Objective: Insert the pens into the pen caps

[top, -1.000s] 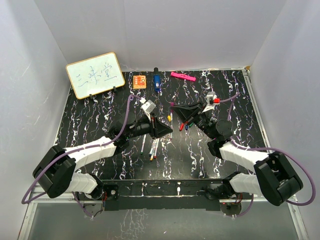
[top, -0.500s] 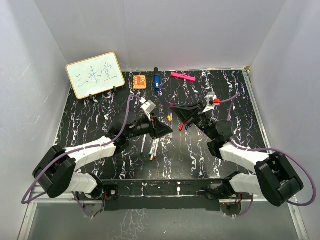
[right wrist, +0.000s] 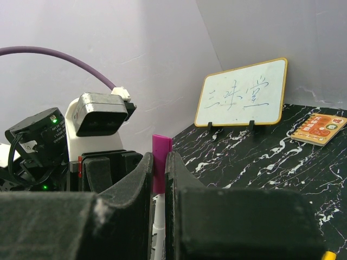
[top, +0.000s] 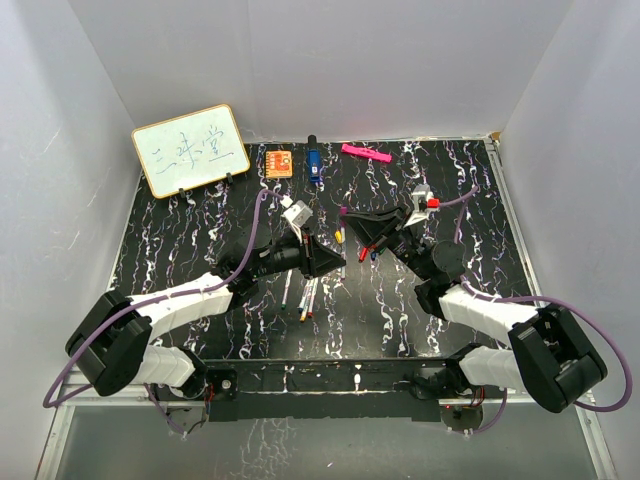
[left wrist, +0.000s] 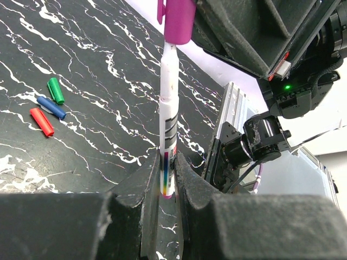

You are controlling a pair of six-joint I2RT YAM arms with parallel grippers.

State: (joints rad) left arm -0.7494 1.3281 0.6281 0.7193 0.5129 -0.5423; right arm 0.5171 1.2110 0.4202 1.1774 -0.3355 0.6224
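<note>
Left end effector is pinching the white pen by its tail, so its tip is pointing straight into the purple cap, which the right end effector is clamping. The cap appears only partly seated. Green cap, blue cap and red cap are lying at the pen's 3 o'clock. On the desk, the left arm is reaching toward 2 o'clock and the right toward 10, both raised, meeting mid-desk.
</note>
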